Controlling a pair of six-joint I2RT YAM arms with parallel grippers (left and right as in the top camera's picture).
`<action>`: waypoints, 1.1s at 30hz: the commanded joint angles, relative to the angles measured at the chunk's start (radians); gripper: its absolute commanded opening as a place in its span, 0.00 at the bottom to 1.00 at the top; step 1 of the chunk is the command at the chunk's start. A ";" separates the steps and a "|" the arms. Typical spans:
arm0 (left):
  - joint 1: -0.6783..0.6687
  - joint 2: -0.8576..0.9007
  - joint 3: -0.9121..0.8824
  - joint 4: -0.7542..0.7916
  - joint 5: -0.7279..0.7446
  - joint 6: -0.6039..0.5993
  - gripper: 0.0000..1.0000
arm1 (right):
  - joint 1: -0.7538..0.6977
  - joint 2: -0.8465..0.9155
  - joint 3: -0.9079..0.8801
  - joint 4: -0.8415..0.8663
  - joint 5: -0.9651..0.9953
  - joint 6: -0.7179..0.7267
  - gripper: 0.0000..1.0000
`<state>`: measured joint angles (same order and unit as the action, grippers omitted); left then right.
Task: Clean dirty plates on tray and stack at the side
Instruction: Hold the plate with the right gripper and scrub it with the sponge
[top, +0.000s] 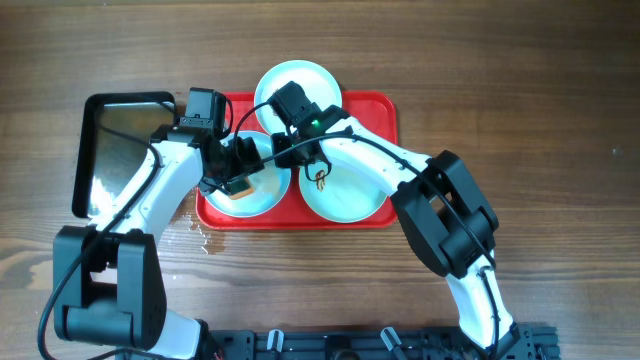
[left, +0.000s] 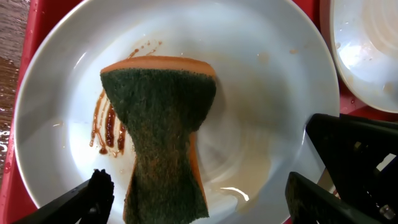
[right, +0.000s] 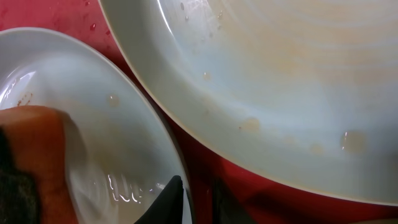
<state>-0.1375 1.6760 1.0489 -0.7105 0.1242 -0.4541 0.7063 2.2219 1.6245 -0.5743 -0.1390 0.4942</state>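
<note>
Three pale plates sit on the red tray (top: 375, 108). My left gripper (top: 237, 165) (left: 205, 205) is open above the left plate (top: 270, 192) (left: 261, 81), its fingers either side of an orange sponge (top: 240, 192) (left: 161, 124) lying green side up on that plate. A brown smear (left: 107, 127) shows beside the sponge. My right gripper (top: 283, 155) (right: 196, 199) is slightly open around the left plate's rim (right: 124, 124). The right plate (top: 350, 195) carries a brown smear (top: 318, 180). The top plate (top: 312, 78) is partly hidden by the right arm.
A black metal tray (top: 85, 150) with a shiny inside lies left of the red tray. Water is spilled on the wood (top: 200, 237) by the red tray's front left corner. A neighbouring plate (right: 280, 74) with pale wet spots lies close to the left plate's rim.
</note>
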 joint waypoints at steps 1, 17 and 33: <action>-0.005 0.018 0.015 0.003 -0.061 0.002 0.83 | 0.003 0.021 -0.008 0.005 -0.019 0.006 0.18; -0.008 0.060 0.016 0.066 0.167 0.008 0.04 | 0.003 0.021 -0.008 0.012 -0.019 0.007 0.18; -0.016 0.224 0.016 0.101 -0.108 0.013 0.04 | 0.001 0.021 -0.008 0.005 -0.019 0.007 0.04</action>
<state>-0.1555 1.8347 1.0721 -0.5907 0.1654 -0.4500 0.7063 2.2219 1.6245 -0.5674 -0.1493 0.4961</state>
